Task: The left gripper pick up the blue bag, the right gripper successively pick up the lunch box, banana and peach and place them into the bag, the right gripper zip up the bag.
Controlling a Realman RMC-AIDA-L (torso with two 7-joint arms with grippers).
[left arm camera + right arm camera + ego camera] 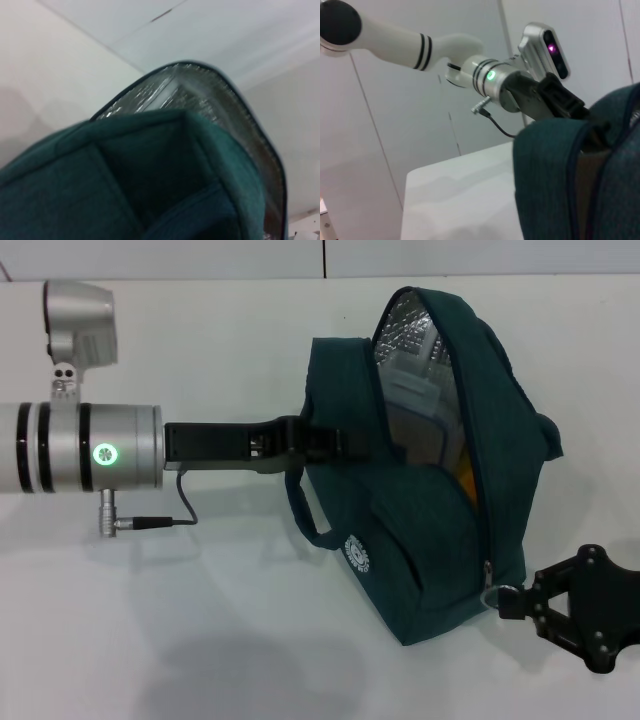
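Nearest, right gripper [512,602] sits low at the bag's near corner, fingers closed to a narrow pinch on the metal ring zip pull [497,592] at the zip's near end. Blue bag [430,500] stands on the white table [200,620], round white logo [357,553] on its near side, one fabric handle [305,510] hanging down. Zip mostly undone, mouth gaping w/ silver foil lining [410,335] showing toward the far end. Inside: clear lunch box [415,405] and a sliver of yellow, prob the banana [464,480]; peach not visible. Left gripper [335,445] comes in from the left, fingers clamped on the bag's side edge by the opening, holding it up; left wrist view shows teal fabric and foil close up
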